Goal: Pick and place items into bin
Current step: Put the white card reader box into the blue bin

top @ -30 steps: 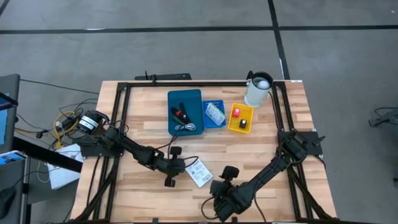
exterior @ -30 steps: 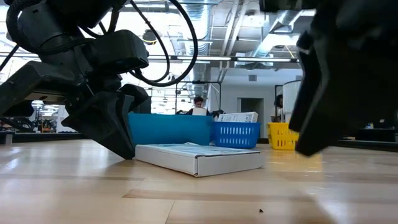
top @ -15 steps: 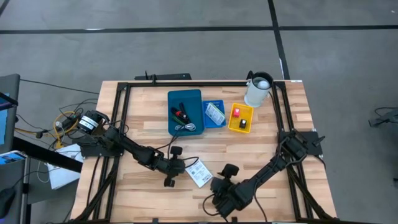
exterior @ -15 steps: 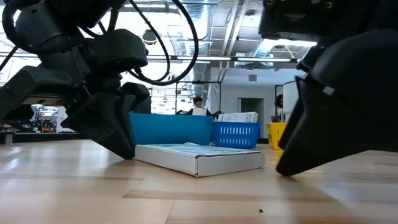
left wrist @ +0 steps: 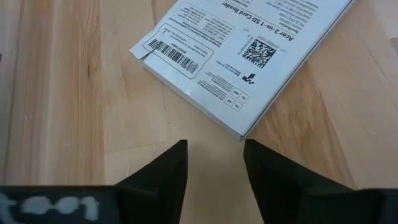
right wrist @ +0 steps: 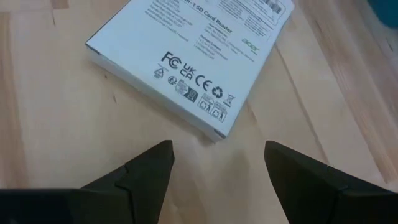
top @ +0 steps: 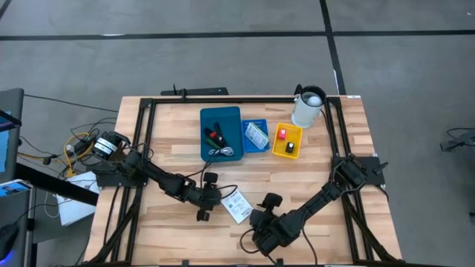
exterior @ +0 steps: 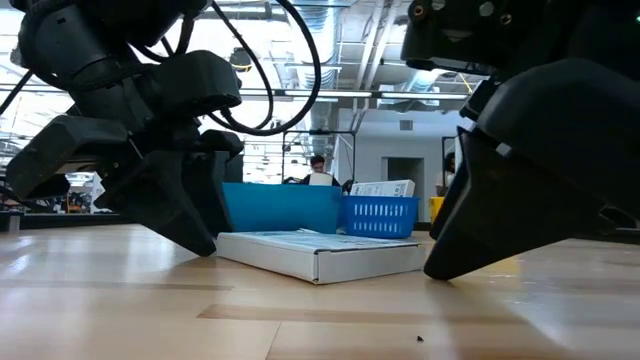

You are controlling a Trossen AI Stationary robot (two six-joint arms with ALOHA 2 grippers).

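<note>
Lying flat on the bare wood at about 6 o'clock from the blue bin [top: 222,133], the white printed packet [top: 237,207] looks light, stiff and slick, so I'd pinch it across a thin edge, not press on its face. Left gripper [top: 208,197] sits just off its 9 o'clock side and right gripper [top: 259,221] at its 4 o'clock corner, both spread and grasping nothing. Wrist views show the barcode and "SD Card Reader" print that the high view can't resolve, while the high view shows the blue basket [top: 256,136], yellow tray [top: 287,141] and white jug [top: 308,107] beyond.
</note>
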